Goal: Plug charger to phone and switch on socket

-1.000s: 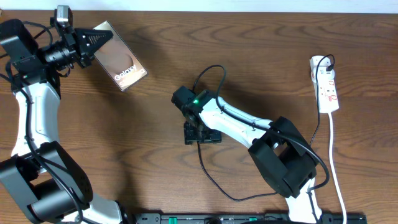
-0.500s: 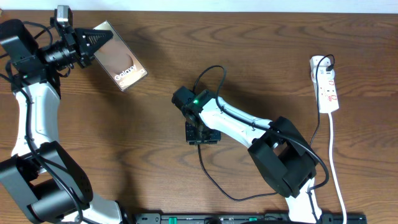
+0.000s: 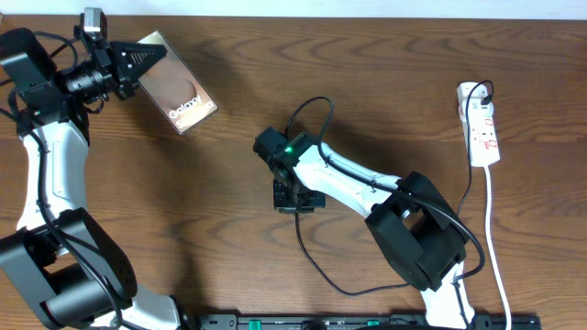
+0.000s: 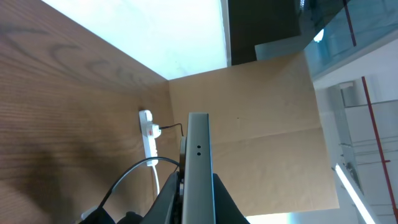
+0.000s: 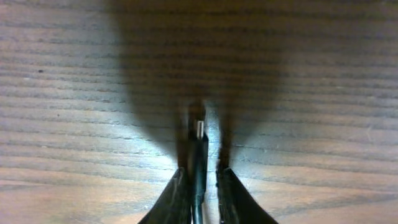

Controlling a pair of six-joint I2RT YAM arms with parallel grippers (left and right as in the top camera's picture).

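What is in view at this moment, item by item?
phone: one, brown-black screen with white lettering, top left, held by the left gripper
charger: one, black cable, centre of the table, plug tip between the fingers of the right gripper
socket: one, white with red markings, right side, black plug in its far end
table: one, brown wood grain, under everything
left gripper: one, black, top left, shut on phone
right gripper: one, black, centre, a finger on either side of charger

Robot lab: wooden table (image 3: 183, 202), cardboard wall (image 4: 249, 112)
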